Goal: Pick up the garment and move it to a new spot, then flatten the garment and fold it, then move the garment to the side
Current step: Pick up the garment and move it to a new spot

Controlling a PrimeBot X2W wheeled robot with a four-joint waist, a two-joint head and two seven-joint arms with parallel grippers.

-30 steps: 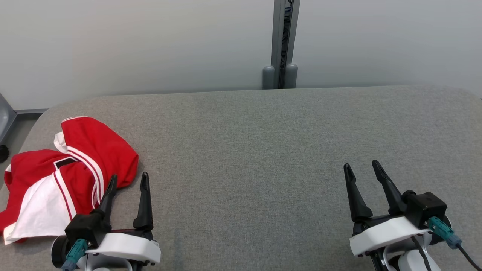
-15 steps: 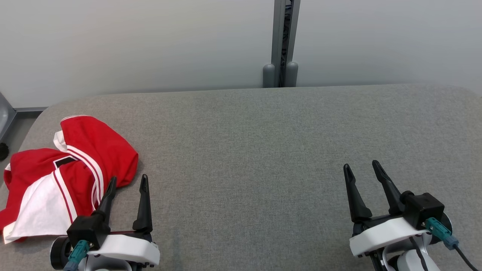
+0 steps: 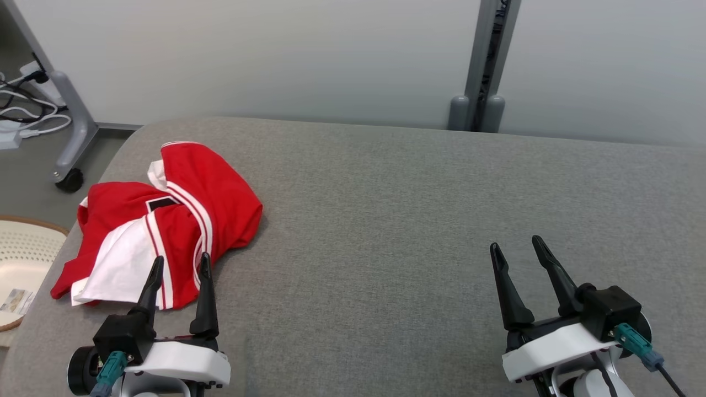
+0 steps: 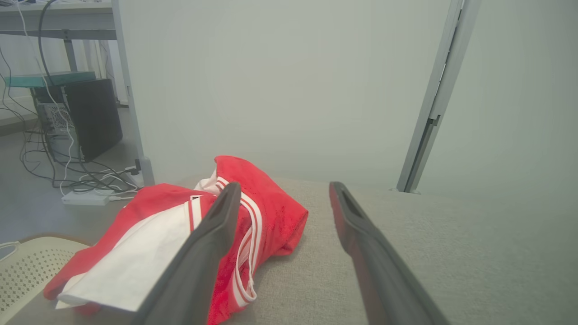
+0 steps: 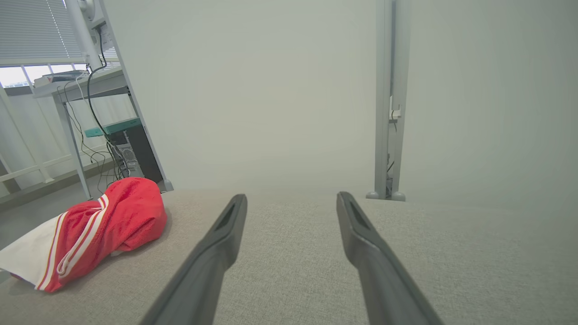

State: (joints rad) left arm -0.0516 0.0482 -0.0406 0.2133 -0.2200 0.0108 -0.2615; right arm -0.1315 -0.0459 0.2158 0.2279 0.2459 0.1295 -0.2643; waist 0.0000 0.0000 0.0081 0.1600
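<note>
The garment (image 3: 176, 220) is red with white panels and stripes, lying crumpled near the left end of the grey table (image 3: 386, 193). It also appears in the left wrist view as the garment (image 4: 266, 203) and at the left of the right wrist view as the garment (image 5: 122, 216). My left gripper (image 3: 180, 264) stands open at the lower left, its fingertips over the garment's near edge, holding nothing. My right gripper (image 3: 515, 247) is open at the lower right, far from the cloth, above bare table. Both sets of jaws show wide apart in the wrist views.
A cream perforated basket (image 3: 22, 253) sits on the floor off the table's left end. A wheeled grey stand leg (image 3: 71, 138) and cables (image 3: 16, 105) lie at the far left. A grey post (image 3: 488, 60) rises against the wall behind the table.
The head camera has turned left, so the whole picture shifted right and the floor and basket came into sight. Both grippers stay open; the left fingertips now overlap the garment's near edge.
</note>
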